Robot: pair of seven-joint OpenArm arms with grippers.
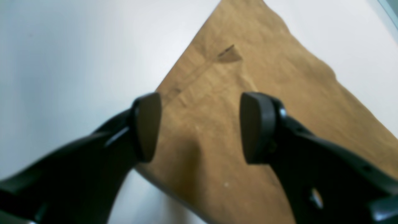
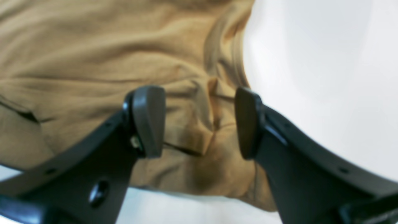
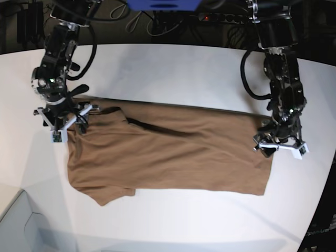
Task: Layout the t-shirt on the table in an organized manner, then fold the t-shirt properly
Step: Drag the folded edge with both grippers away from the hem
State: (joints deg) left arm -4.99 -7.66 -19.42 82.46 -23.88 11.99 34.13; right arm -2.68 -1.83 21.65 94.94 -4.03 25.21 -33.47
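Note:
The tan-brown t-shirt lies spread across the white table, its length running left to right, with wrinkles and a folded sleeve at its left end. My right gripper hovers over the shirt's upper left corner. In the right wrist view it is open, with nothing between the jaws, above bunched cloth. My left gripper is over the shirt's right edge. In the left wrist view it is open and empty above a flat corner of the shirt.
A pale grey box corner sits at the front left. Cables and dark equipment run along the table's far edge. The table's curved edge drops off at the right, close to my left arm.

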